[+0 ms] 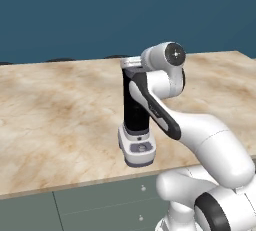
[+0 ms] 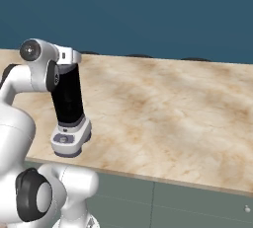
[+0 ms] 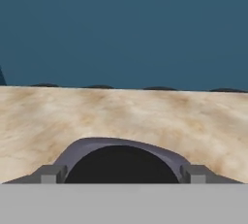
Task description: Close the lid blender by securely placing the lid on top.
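The blender (image 1: 135,120) is a tall black jar on a light grey base with a dial panel. It stands near the counter's front edge, also seen as the blender (image 2: 68,101) from the right. The lid (image 1: 131,63), a flat grey cap, lies level at the jar's top. In the hand view the lid (image 3: 121,146) is a grey arc with a dark round middle. My gripper (image 3: 123,173) has one fingertip against each side of it and appears shut on it. My gripper (image 2: 73,57) reaches in sideways at jar-top height. The seam between lid and jar is hidden.
The marble counter (image 2: 168,113) stretches wide to the right and back. Its front edge (image 1: 75,184) runs above grey drawer fronts (image 1: 100,205). A dark blue wall (image 3: 124,29) rises behind, with low dark shapes (image 3: 97,87) along the counter's far edge. My arm's wrist is beside the jar.
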